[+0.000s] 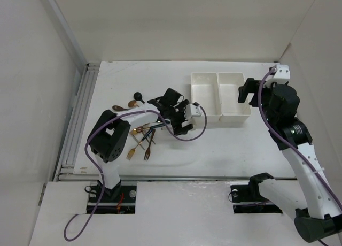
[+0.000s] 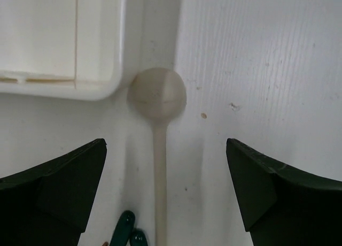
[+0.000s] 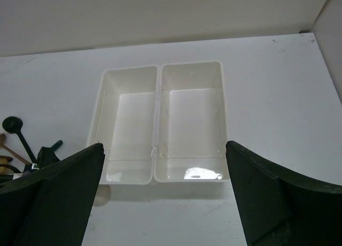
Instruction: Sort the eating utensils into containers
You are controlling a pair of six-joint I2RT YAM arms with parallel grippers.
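Note:
A cream spoon (image 2: 158, 96) lies on the table with its bowl beside the near corner of the left bin (image 2: 64, 43). My left gripper (image 2: 165, 195) is open and empty, its jaws wide on either side of the spoon's handle without touching it. In the top view it (image 1: 187, 120) hovers just left of the two white bins (image 1: 219, 113). Gold forks and dark-handled utensils (image 1: 141, 135) lie in a pile by the left arm. My right gripper (image 3: 163, 203) is open and empty high up at the right edge of the right bin; both bins (image 3: 160, 117) hold nothing.
A black spoon (image 1: 138, 96) and a copper spoon (image 1: 118, 107) lie apart from the pile at the back left. Two dark green handle ends (image 2: 128, 231) lie next to the cream spoon's handle. Walls stand close on the left, back and right.

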